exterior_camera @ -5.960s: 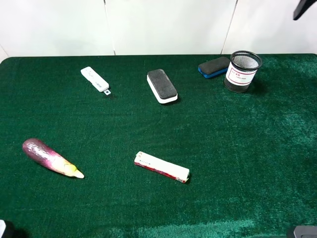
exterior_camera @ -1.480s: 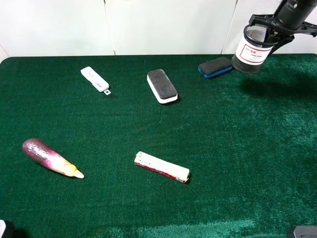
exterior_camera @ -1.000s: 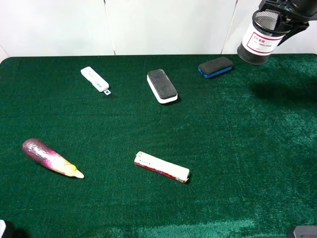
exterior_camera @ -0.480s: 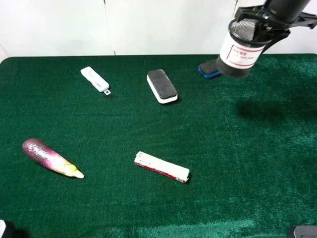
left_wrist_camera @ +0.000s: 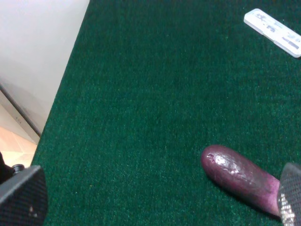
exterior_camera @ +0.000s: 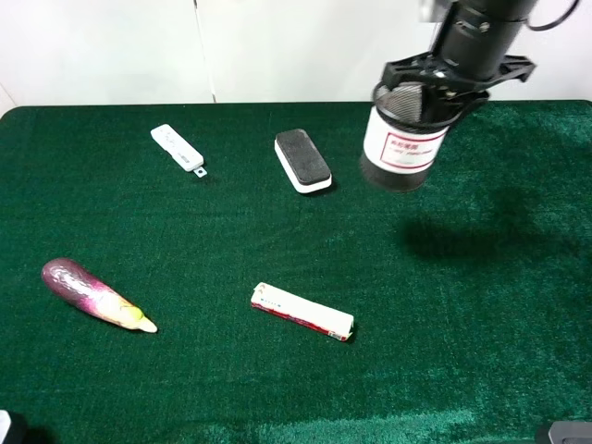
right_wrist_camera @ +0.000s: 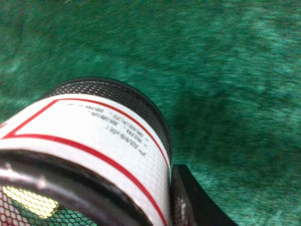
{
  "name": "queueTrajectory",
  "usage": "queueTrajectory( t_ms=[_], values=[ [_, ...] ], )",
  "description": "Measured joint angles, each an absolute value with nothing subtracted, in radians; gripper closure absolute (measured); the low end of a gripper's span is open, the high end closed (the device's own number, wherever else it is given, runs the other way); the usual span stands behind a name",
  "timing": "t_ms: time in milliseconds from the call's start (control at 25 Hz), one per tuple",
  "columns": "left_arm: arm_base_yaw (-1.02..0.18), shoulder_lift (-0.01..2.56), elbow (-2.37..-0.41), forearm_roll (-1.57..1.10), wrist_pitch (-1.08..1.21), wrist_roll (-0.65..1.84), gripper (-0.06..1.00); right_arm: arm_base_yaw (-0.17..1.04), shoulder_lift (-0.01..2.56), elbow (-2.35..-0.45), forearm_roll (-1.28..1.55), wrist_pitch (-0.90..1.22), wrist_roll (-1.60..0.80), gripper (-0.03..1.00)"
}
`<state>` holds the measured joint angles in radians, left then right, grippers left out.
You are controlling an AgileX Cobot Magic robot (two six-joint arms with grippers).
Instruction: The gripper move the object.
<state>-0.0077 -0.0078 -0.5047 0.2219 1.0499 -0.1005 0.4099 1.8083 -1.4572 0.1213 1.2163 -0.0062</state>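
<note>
Right hand (exterior_camera: 433,91): pinching the rim of the pen cup (exterior_camera: 402,148). One dark finger (right_wrist_camera: 188,202) lies against the outside of the mesh wall; the other finger is hidden.
Pen cup: held clear of the counter (exterior_camera: 231,231), near the eraser (exterior_camera: 302,160) on its right, not touching it. Its shadow falls on the cloth farther out from the eraser.
Long axis: close to upright, with the mouth up at the hand and the base hanging free.
Direction from hand: the cup hangs below and to the left of the hand, but setting it down looks like a plain lowering.
Left hand (left_wrist_camera: 155,197): fingers spread, holding nothing. It is well apart from the eraser on the opposite side, by the eggplant (left_wrist_camera: 240,179).
Nearer arm: the right, which alone has the cup.
Risk: the base could land tilted, or the cup could clip the eraser if it drifts that way.
</note>
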Motion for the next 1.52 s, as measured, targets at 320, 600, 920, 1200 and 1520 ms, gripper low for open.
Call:
queueTrajectory(
  t_ms=[320,600,920,1200,1520],
  values=[
    [-0.008,-0.008,-0.505,0.222,1.050,-0.101,-0.05,0.533,1.808,-1.406,0.121,1.203,-0.006,0.92],
    [-0.008,-0.008,-0.505,0.222,1.050,-0.101,-0.05,0.602,1.808,-1.302,0.126,1.095,-0.006,0.92],
    [-0.008,-0.008,-0.505,0.222,1.050,-0.101,-0.05,0.610,1.807,-1.168,0.116,0.929,-0.006,0.92],
    [-0.008,-0.008,-0.505,0.222,1.050,-0.101,-0.05,0.610,1.807,-1.058,0.086,0.818,-0.006,0.92],
    [-0.008,-0.008,-0.505,0.222,1.050,-0.101,-0.05,0.610,1.807,-0.986,0.052,0.726,-0.006,0.92]
  ],
)
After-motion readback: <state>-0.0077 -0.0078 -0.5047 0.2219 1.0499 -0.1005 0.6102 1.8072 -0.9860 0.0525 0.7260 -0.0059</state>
